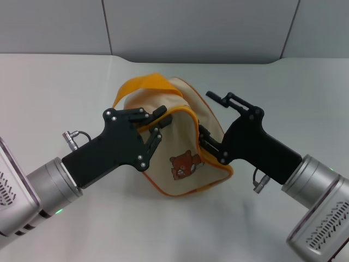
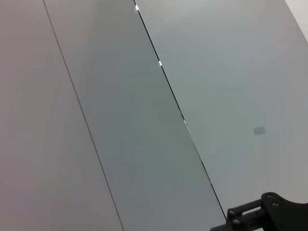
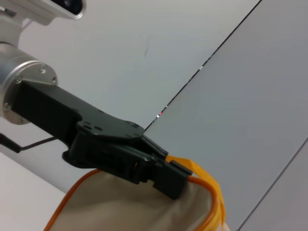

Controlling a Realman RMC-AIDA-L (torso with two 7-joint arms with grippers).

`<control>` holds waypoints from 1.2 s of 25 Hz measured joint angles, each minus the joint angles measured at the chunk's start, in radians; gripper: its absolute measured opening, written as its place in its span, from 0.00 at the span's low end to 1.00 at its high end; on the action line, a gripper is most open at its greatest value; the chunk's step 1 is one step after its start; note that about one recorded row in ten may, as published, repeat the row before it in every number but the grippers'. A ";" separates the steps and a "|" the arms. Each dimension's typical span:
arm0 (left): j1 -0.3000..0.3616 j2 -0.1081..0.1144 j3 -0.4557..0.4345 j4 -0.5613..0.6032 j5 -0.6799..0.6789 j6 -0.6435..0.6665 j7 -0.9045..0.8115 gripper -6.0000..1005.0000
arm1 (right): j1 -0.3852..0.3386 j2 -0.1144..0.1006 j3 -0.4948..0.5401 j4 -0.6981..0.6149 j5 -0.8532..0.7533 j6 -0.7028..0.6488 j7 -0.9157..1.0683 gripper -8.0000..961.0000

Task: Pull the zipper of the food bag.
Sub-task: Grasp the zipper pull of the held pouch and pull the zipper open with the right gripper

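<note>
The food bag (image 1: pixel 188 136) is beige with orange piping and a brown bear patch (image 1: pixel 184 165), and it stands at the table's middle. Its orange strap handle (image 1: pixel 139 87) arches over the back. My left gripper (image 1: pixel 159 123) is shut on the orange zipper line (image 1: pixel 182 111) at the bag's upper left edge. The right wrist view shows the same: the left gripper (image 3: pixel 174 183) clamped on the bag's (image 3: pixel 120 207) orange edge. The silver pull tab is hidden. My right gripper (image 1: pixel 210 117) is open, with its fingers apart at the bag's right end, the near finger against the bag.
The bag stands on a white table (image 1: pixel 54 87), with a grey panelled wall (image 1: pixel 191 27) behind it. The left wrist view shows only wall panels and a black gripper part (image 2: pixel 269 211) in one corner.
</note>
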 joint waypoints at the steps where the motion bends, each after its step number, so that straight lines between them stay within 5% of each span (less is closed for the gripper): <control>1: 0.000 0.000 0.000 0.000 0.000 0.000 0.000 0.11 | 0.000 0.000 0.000 0.000 0.000 0.000 0.000 0.65; 10: 0.000 0.000 0.000 0.001 -0.001 0.000 0.000 0.13 | -0.006 0.000 -0.008 0.002 -0.001 0.003 -0.002 0.45; 20: 0.000 0.000 0.000 0.000 -0.001 0.000 0.000 0.15 | -0.019 0.000 -0.010 0.002 -0.001 0.019 -0.002 0.01; 30: 0.000 0.000 -0.007 0.007 0.000 -0.001 -0.002 0.17 | -0.172 0.000 0.001 -0.015 0.001 0.048 -0.005 0.04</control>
